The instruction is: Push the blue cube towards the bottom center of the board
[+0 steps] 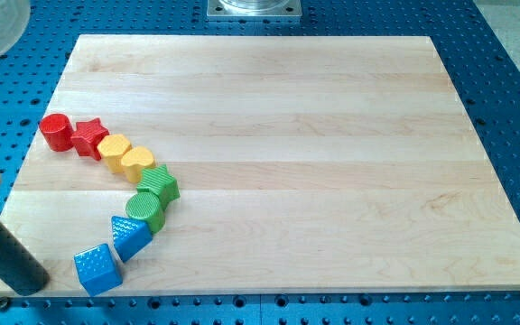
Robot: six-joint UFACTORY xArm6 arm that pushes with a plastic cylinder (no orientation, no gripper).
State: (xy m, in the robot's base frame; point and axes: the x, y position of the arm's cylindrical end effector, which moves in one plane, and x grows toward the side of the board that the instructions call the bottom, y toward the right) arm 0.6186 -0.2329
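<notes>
My tip [27, 287], a gripperless end effector grasping nothing, sits left of the blue plastic cube [97, 269]; an off-centre push risks knocking the adjacent blue wedge-shaped block [129, 236].

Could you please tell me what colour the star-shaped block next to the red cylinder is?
The star block is red, like the red cylinder; the camera view shows it.

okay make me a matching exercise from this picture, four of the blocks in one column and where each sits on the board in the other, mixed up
Blocks:
1. red cylinder
2. blue cube
3. green star
4. yellow heart

Places:
A. nearest the view's bottom, just right of my tip
B. top-left end of the curved row
C. farthest toward the view's right
D. between the yellow hexagon and the green star

Pairs: 1-B, 2-A, 3-C, 4-D
</notes>
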